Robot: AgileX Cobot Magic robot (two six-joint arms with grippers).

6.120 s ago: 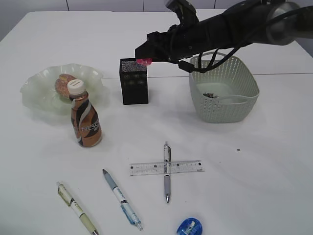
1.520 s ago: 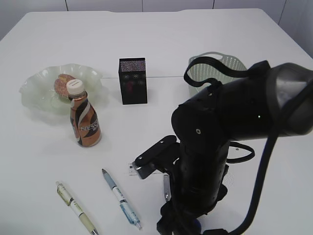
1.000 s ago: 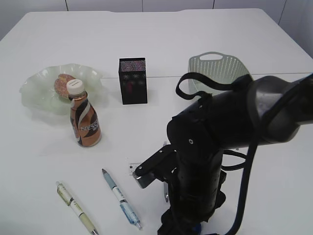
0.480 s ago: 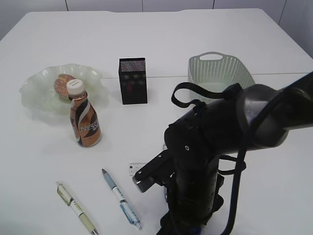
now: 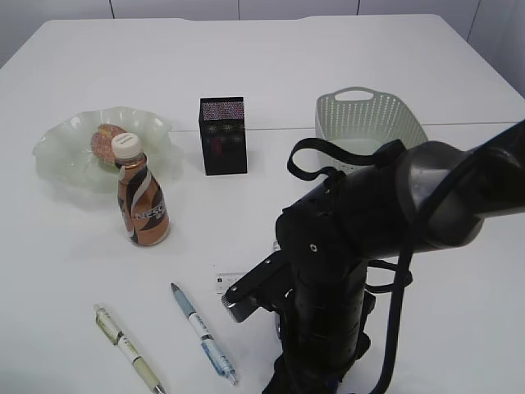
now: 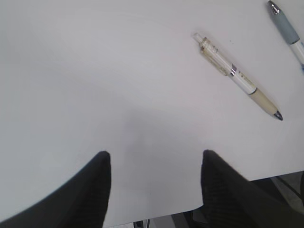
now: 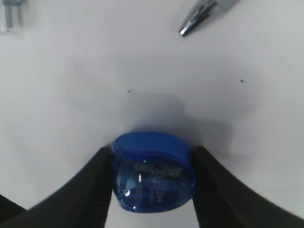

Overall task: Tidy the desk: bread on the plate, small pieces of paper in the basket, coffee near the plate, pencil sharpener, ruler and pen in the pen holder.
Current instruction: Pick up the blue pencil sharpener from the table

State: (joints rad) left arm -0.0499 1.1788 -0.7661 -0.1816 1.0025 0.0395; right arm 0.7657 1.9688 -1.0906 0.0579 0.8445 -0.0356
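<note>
My right gripper (image 7: 153, 176) is shut on the blue pencil sharpener (image 7: 153, 172), one finger against each side, on the white table. In the exterior view the right arm (image 5: 336, 271) stands over the table's front edge and hides the sharpener, most of the ruler (image 5: 228, 281) and one pen, whose tip (image 7: 202, 14) shows in the right wrist view. My left gripper (image 6: 154, 161) is open and empty above bare table. Two pens (image 5: 127, 349) (image 5: 203, 332) lie at the front left. The black pen holder (image 5: 224, 135) stands at the back centre.
The bread (image 5: 105, 139) lies on the green glass plate (image 5: 61, 152) at the back left, with the coffee bottle (image 5: 143, 201) upright just in front. The pale green basket (image 5: 369, 123) stands at the back right. The left wrist view shows the cream pen (image 6: 237, 78) and the table's front edge.
Six seconds ago the right arm reached over the pen holder with a pink object. It has since swung to the front edge and come down over the sharpener; in the last half second it barely moved.
</note>
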